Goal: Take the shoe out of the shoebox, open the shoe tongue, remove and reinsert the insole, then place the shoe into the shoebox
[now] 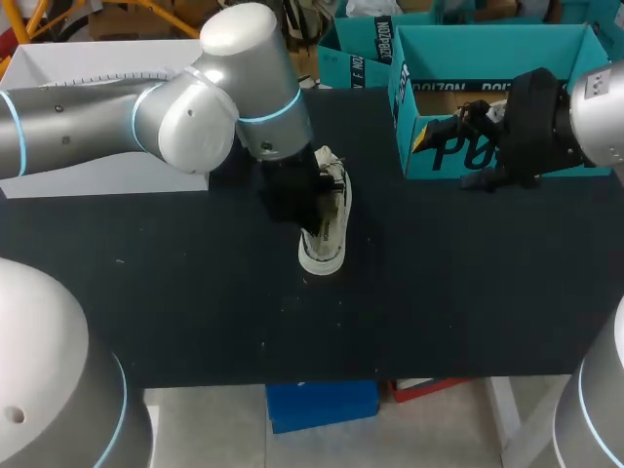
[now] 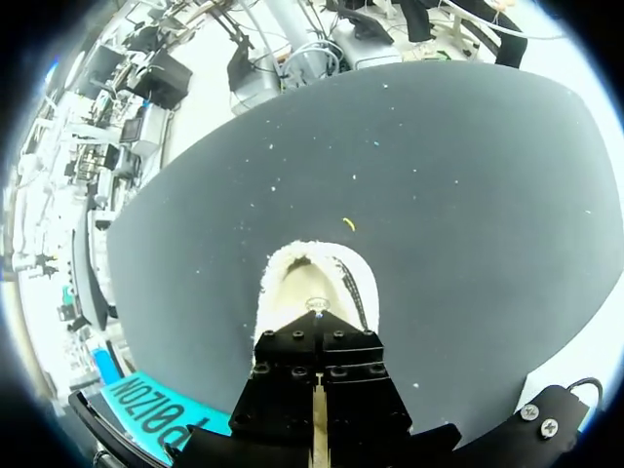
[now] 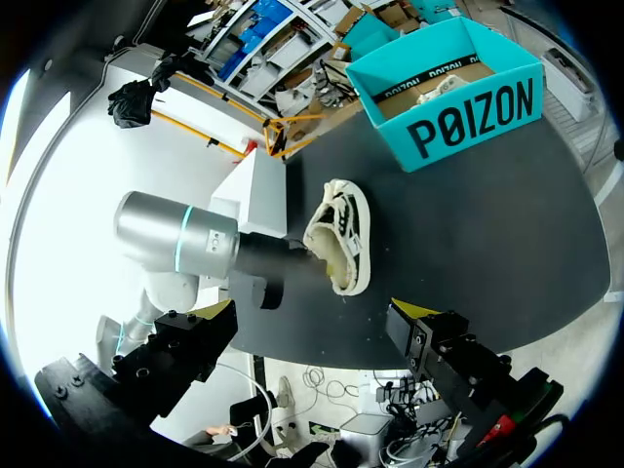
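A white low shoe [image 1: 327,244] lies on the black table, near its middle. My left gripper [image 1: 300,200] comes down on it from the left, its fingers shut and their tips inside the shoe's opening [image 2: 312,283]. What lies between the tips is hidden. In the right wrist view the same shoe [image 3: 346,234] stands on its sole with my left gripper [image 3: 297,258] at its mouth. The teal shoebox [image 1: 487,39] stands open at the back right. In front of its near wall hangs my right gripper [image 1: 458,132], open and holding nothing [image 3: 317,317].
A second teal box [image 1: 356,58] stands behind, left of the shoebox. A white surface [image 1: 97,68] adjoins the table at the back left. Bare black tabletop [image 1: 195,302] stretches in front of the shoe.
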{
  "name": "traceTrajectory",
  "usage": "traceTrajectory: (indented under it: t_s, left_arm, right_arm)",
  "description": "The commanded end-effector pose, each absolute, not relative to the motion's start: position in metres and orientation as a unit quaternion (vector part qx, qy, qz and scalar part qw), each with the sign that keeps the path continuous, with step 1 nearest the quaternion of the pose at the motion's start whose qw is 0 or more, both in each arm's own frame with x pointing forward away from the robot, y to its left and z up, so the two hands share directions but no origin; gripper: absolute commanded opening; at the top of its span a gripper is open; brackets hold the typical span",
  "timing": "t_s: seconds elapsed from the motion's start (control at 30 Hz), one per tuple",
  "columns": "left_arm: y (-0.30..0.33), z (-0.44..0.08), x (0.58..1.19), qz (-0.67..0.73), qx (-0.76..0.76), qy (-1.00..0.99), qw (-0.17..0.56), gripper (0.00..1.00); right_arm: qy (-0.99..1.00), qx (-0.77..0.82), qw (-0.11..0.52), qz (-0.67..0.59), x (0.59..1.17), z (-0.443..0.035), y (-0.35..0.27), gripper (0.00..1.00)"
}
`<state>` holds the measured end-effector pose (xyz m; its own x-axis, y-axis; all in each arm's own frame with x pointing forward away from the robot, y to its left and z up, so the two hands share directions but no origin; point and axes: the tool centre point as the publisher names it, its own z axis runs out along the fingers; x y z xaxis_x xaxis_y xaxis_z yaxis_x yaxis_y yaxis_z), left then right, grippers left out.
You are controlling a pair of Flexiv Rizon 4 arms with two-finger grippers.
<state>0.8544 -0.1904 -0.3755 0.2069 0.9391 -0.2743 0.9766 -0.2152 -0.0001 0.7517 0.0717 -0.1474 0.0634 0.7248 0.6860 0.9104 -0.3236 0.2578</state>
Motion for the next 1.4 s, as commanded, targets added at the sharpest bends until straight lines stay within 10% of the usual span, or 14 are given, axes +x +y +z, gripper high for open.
traceTrajectory:
  t_s: [0.03, 1.4]
  left_arm:
    - [-0.180, -0.358, 0.850, -0.094, 0.774, 0.621, 0.085, 0.00]
    - [-0.174, -0.335, 0.951, -0.165, 0.606, 0.752, 0.198, 0.00]
  right_arm:
    - [-0.568, -0.719, 0.121, -0.380, 0.752, -0.148, 0.073, 1.00]
    - [-0.568, -0.719, 0.121, -0.380, 0.752, -0.148, 0.073, 1.00]
